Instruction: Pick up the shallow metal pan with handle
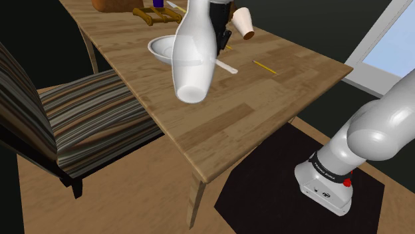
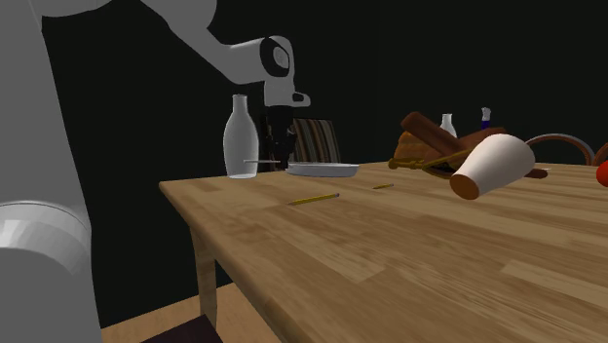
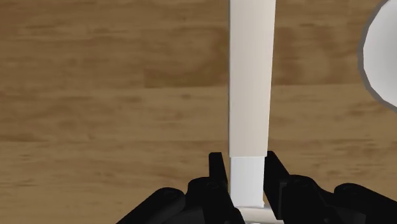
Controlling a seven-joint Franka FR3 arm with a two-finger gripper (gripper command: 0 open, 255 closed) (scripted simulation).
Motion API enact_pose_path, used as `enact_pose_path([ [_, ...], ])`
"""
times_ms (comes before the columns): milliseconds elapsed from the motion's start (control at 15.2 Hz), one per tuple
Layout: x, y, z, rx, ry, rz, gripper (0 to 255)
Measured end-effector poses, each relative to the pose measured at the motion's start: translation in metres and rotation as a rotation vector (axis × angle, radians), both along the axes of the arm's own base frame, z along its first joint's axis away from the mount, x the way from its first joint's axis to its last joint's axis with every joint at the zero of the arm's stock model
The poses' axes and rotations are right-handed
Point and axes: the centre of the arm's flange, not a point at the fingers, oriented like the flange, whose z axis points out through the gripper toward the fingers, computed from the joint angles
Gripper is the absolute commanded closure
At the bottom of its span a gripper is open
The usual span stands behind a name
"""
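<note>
Clamping the pale, flat handle (image 3: 251, 83), the black gripper (image 3: 246, 173) has its two fingers drawn in until they press against either side of the strip, with nothing else between them. That handle belongs to the shallow pan (image 1: 159, 48), drawn plain white, which lies on the far part of the wooden table (image 1: 266, 100). In the second exterior view its bowl is just to the right of the gripper and seems to rest on the wood, though that low angle makes it hard to be sure. A clear bottle (image 2: 241, 136) stands upright just to the left of the gripper there. A pale cup (image 2: 492, 164) lies on its side nearer that camera, and a yellow pencil (image 2: 314, 199) lies between cup and pan. A striped chair (image 1: 86, 113) stands at the shoulder view's left.
</note>
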Motion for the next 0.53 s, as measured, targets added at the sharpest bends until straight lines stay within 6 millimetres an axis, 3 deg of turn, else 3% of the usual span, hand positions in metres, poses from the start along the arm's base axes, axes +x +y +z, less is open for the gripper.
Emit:
enact_pose_path([
  [528,-0.001,0.001,0.041,0.0,0.0,0.0,255],
])
